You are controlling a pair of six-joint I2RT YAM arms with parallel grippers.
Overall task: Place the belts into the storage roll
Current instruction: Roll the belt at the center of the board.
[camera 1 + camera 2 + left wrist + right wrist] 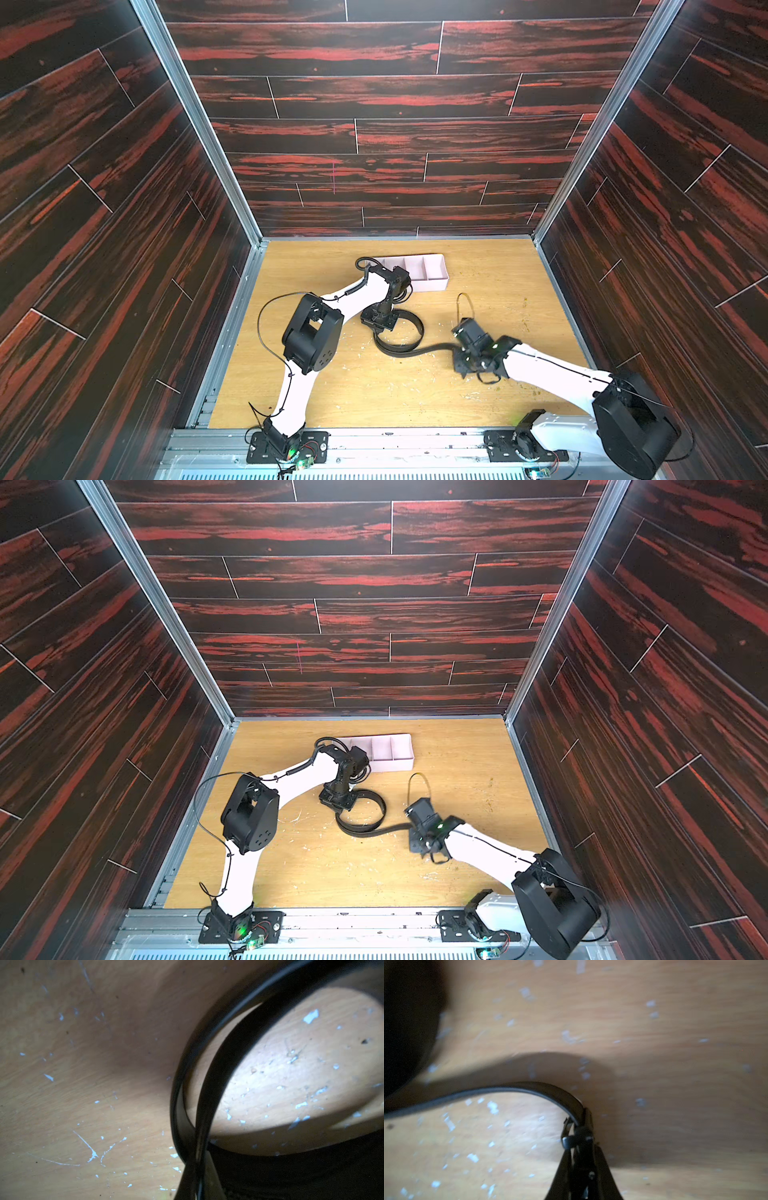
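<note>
Left hand (380, 330) pressed shut on the belt (419, 328), pinching two layers where the strap curls into a loose loop on edge on the surface (374, 395). Right hand (579, 1142) pinches the buckle end, low over the surface. Storage roll (432, 284) sits just behind the loop; the belt lies wholly outside it.

A light wooden surface (374, 395) with small white flecks (91, 1155) lies between dark red-streaked plank walls (374, 104) and grey metal frame posts (200, 124).
</note>
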